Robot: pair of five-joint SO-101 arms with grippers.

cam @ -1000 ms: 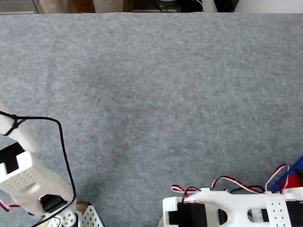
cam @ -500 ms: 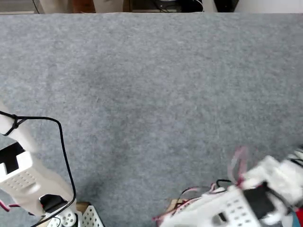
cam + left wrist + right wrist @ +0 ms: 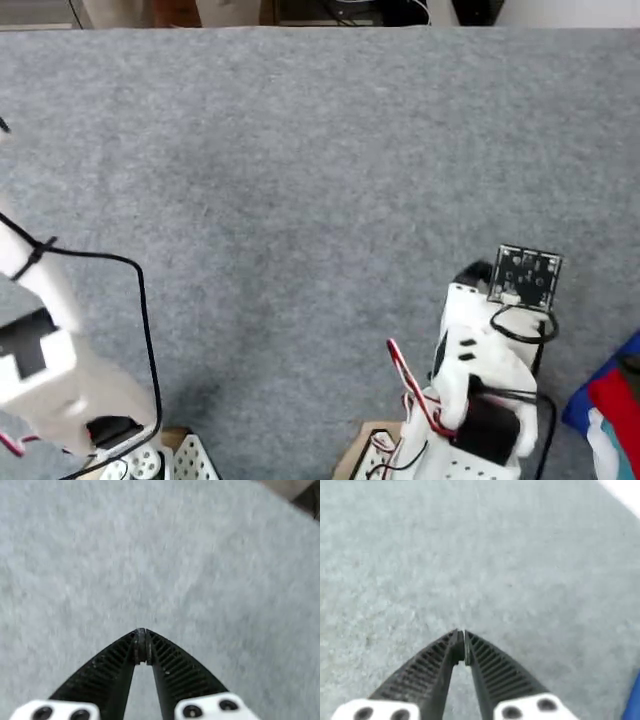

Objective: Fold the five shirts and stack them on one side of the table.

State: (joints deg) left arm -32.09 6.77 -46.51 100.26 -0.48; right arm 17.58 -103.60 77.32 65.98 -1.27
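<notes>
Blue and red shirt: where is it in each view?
High view: blue and red shirt at the bottom right corner.
Right wrist view: its blue edge at the picture's edge, beside the right gripper.
Left wrist view: left gripper over grey mat.
Shared landmark: the grey mat.

speckled grey table [image 3: 320, 150], black ribbed fingers [image 3: 112, 667] on white bases, and blue, red and white fabric [image 3: 600, 402].

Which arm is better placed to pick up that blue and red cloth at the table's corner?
The right, probably. The blue and red cloth lies beside the right arm; the left arm stands far from it. The right gripper and left gripper are both shut, empty.
</notes>
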